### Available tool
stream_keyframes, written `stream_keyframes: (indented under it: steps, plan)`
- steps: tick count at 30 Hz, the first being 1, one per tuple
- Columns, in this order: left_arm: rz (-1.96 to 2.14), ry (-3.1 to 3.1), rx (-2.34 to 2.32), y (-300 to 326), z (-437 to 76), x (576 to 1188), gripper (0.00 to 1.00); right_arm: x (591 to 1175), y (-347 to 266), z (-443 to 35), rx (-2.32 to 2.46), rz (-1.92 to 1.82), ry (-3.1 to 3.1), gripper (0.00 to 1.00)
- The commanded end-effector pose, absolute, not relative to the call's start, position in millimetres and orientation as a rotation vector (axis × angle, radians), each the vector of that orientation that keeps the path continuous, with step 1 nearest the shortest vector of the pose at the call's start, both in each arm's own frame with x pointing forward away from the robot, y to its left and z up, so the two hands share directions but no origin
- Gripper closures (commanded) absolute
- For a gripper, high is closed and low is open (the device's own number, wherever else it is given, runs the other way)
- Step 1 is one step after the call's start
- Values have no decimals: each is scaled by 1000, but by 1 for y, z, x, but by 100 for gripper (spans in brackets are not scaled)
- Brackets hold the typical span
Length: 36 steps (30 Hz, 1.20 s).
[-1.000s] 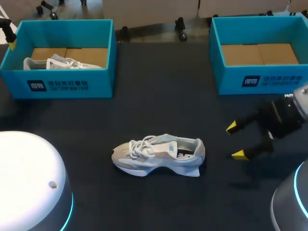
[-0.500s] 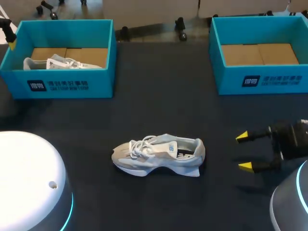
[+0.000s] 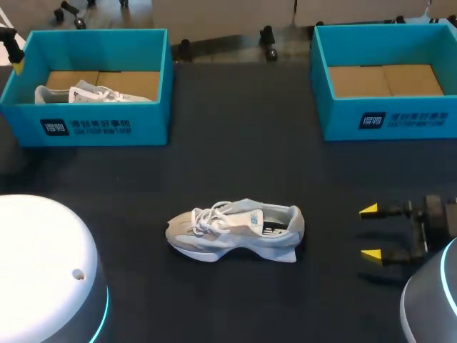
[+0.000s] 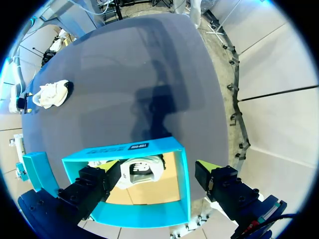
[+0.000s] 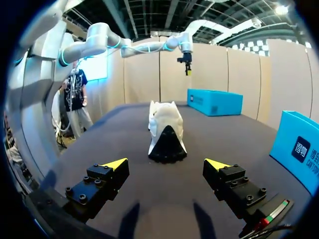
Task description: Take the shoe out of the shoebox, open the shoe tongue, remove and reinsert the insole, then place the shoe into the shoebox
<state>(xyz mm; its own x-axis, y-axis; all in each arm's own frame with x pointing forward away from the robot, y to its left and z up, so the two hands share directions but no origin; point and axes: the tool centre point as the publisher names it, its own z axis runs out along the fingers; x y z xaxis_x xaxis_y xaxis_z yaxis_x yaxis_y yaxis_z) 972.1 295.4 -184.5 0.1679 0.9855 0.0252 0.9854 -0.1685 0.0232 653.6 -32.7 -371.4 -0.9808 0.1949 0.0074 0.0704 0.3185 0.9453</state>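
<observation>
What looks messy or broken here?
Nothing stands out. The loose shoe stands upright on its sole on the table, outside both boxes. The second shoe lies inside the left shoebox. The right shoebox shows only its cardboard floor. Nothing looks spilled or torn.

The black, two-fingered right gripper with bright yellow tips is held low and level at the right edge of the head view. Its fingers are spread wide and pointed leftward, with nothing gripped between them. The matching left gripper is held high and pointed downward, likewise parted and empty. In the head view only one yellow fingertip of it is seen. The white left arm appears to be stretched out overhead.
</observation>
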Motion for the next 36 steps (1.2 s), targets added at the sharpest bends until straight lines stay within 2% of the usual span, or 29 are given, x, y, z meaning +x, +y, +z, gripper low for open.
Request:
stream_keyframes:
  steps: [1, 20, 36]
  plan:
    - [60, 2024, 2400, 295, -184, 971, 0, 656, -33, -375, 243, 1769, 2456, 0]
    - [60, 2024, 2400, 295, -184, 971, 0, 666, -28, -377, 268, 1771, 2502, 0]
    - [60, 2024, 2400, 295, -184, 971, 0, 675, 20, -388, 240, 1783, 2546, 0]
